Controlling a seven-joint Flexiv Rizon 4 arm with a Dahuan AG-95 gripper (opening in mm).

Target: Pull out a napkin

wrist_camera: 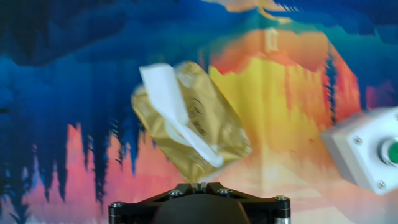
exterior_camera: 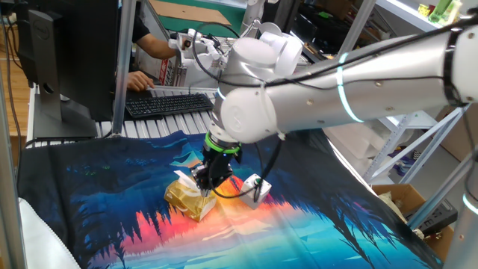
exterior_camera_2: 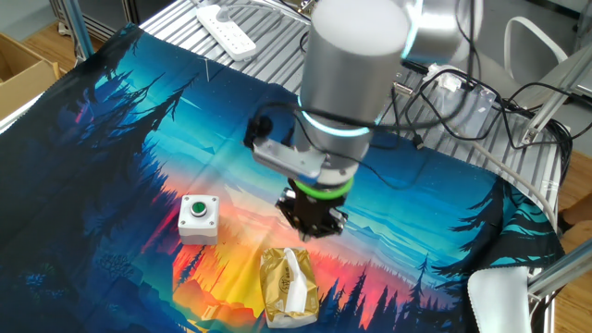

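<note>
A shiny golden tissue packet (wrist_camera: 193, 127) lies tilted on the printed cloth, also in one fixed view (exterior_camera: 188, 200) and the other (exterior_camera_2: 289, 289). A white napkin (wrist_camera: 166, 99) sticks out of its slot as a folded strip, also seen from the sides (exterior_camera: 184, 180) (exterior_camera_2: 297, 276). My gripper (wrist_camera: 199, 184) (exterior_camera: 206, 181) (exterior_camera_2: 314, 225) hovers just above and beside the packet. Its fingertips are pressed together with nothing between them. It does not touch the napkin.
A small white box with a green button (wrist_camera: 367, 152) sits on the cloth close to the packet (exterior_camera: 256, 187) (exterior_camera_2: 199, 216). A keyboard (exterior_camera: 168, 103) and a person's hands lie beyond the cloth. A white power strip (exterior_camera_2: 227, 30) lies on the far rack.
</note>
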